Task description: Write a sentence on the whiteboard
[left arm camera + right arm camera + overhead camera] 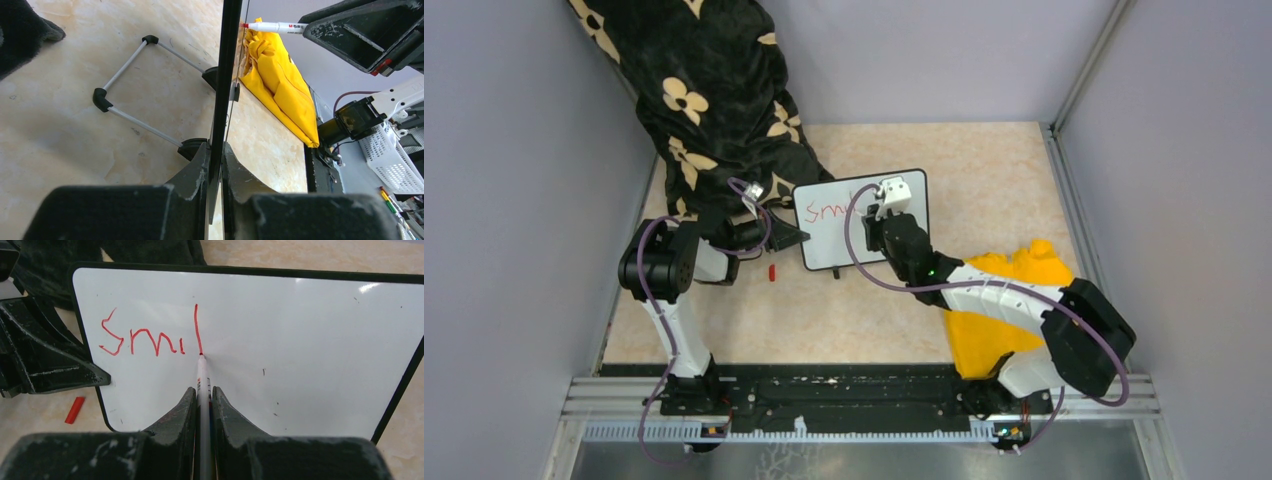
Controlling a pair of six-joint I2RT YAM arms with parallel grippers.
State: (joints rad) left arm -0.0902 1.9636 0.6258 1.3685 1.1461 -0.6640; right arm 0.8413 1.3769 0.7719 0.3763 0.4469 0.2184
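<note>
The whiteboard [824, 245] stands tilted at mid-table on its wire stand [127, 60]. In the left wrist view it shows edge-on [227, 75]. My left gripper [216, 145] is shut on the board's left frame edge [796, 237]. Red letters of the sentence [145, 340] read "Smil" at the board's upper left [829, 210]. My right gripper [202, 389] is shut on a white marker [202, 375]. The marker's red tip touches the board [300, 340] at the foot of the "l". That marker also shows from the side [272, 26].
A red marker cap [75, 409] lies on the table left of the board [772, 271]. A yellow cloth [1014, 270] is bunched under the right arm. Black flowered fabric [714, 90] hangs at the back left. Grey walls enclose the table.
</note>
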